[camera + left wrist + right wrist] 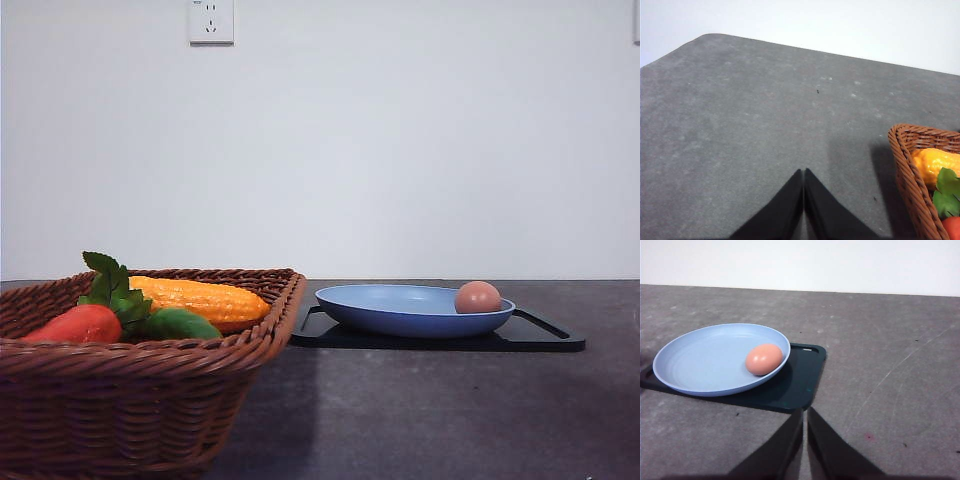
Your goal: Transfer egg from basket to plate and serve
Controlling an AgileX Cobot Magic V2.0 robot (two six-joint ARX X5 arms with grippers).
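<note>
The egg [478,297] lies in the blue plate [400,312], close to the plate's rim on the side away from the basket [130,400]. In the right wrist view the egg [764,359] rests on its side against the inner edge of the plate [700,362]. Nothing is holding it.

The plate sits on a flat black tray [540,338]. The tray [795,385] sticks out past the plate on the egg's side. The tray lies on a dark grey table [420,410].

The basket stands just beside the tray, and from the front their edges look very close. I cannot tell if they touch. Inside the basket are a yellow corn cob [205,300], a red vegetable with green leaves [80,323] and a small green vegetable [182,324]. The corn lies behind the other two.

The right gripper [805,440] is over the bare table near the tray's corner. Its two black fingers are almost together, with just a thin gap, and they hold nothing.

The left gripper [803,205] is over the bare table beside the basket [910,175]. Its fingers are pressed together and they hold nothing. The corn cob [935,162] peeks over the basket's rim there.
</note>
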